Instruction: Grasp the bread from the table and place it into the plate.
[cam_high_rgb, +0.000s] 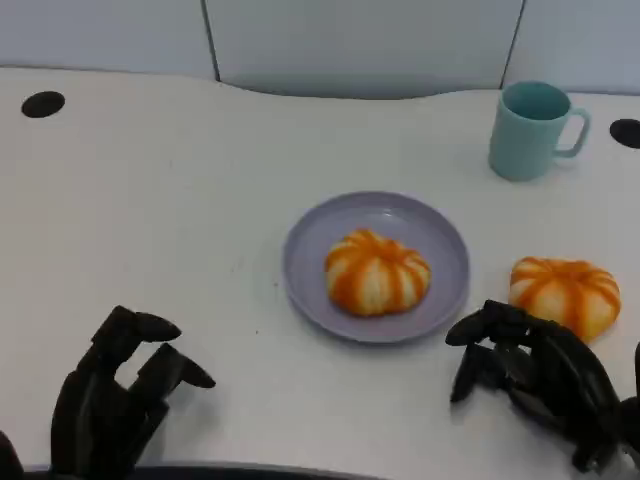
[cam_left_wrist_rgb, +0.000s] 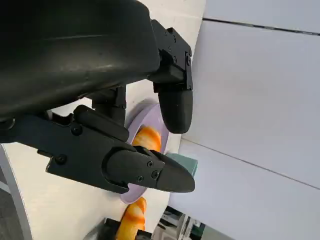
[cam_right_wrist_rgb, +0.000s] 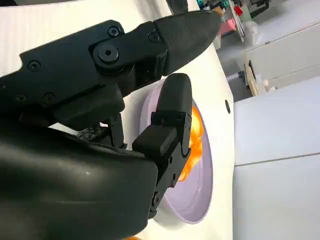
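Two breads (cam_high_rgb: 377, 271) (cam_high_rgb: 566, 293), one plate (cam_high_rgb: 310, 250), one cup (cam_high_rgb: 532, 130), two hands (cam_high_rgb: 120, 395) (cam_high_rgb: 540, 375).

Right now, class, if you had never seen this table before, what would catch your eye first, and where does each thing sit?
The orange-striped bread in the middle of the lavender plate draws the eye first, at the table's centre. A second striped bread lies on the white table to the plate's right, just beyond the right hand. A teal mug stands at the far right, and the left hand hangs open at the near left.
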